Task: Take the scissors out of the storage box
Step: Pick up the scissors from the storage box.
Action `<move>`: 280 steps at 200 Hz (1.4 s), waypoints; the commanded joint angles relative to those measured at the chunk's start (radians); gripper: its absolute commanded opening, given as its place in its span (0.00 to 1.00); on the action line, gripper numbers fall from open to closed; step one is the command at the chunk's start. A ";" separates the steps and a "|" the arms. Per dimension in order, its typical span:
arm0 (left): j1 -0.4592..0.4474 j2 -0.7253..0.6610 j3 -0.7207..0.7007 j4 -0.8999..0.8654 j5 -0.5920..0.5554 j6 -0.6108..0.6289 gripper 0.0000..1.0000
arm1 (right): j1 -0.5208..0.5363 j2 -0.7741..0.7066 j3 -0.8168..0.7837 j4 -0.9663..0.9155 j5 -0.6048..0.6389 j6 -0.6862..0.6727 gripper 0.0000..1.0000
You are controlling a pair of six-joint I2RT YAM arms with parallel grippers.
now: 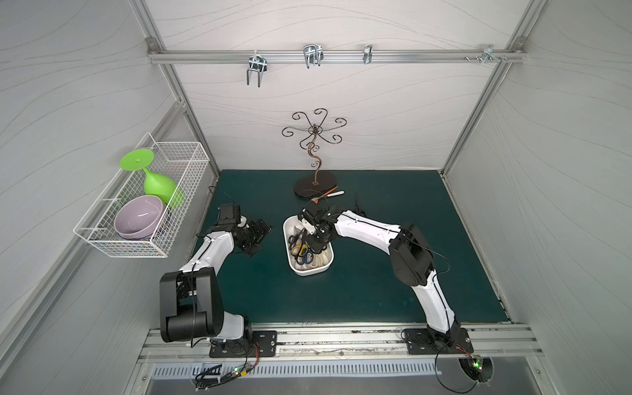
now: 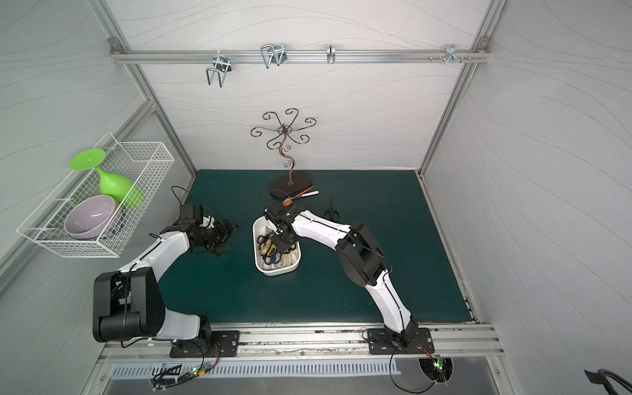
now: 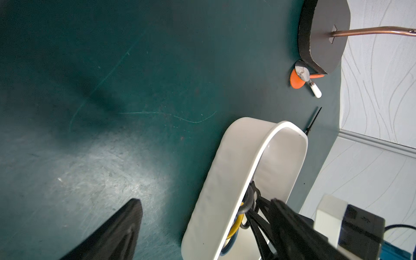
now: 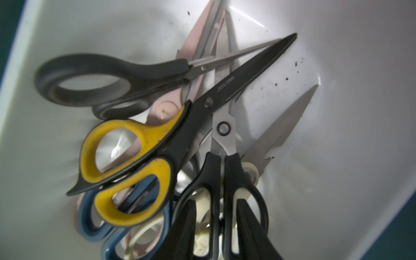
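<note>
The white storage box (image 1: 309,272) (image 2: 277,272) sits mid-mat and holds several scissors: yellow-handled (image 4: 126,171), grey-black (image 4: 90,76), blue (image 4: 90,222), pink (image 4: 202,33), cream (image 4: 249,171) and a small black pair (image 4: 227,180). My right gripper (image 4: 217,202) (image 1: 307,244) reaches down into the box. Its jaws are slightly apart, one fingertip in each loop of the small black pair, straddling the two handle shanks with a small gap. My left gripper (image 3: 203,200) (image 1: 256,236) hovers open over the mat left of the box (image 3: 225,180), holding nothing.
Another black pair of scissors (image 2: 331,210) lies on the mat behind the right forearm. An orange spoon (image 1: 323,198) rests by the curly metal stand's base (image 1: 314,184). A wire basket (image 1: 136,205) on the left wall holds a green glass and a purple bowl.
</note>
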 commanded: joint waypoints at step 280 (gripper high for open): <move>0.018 0.017 0.000 0.037 0.029 -0.021 0.92 | 0.003 0.065 0.183 -0.229 0.016 0.035 0.11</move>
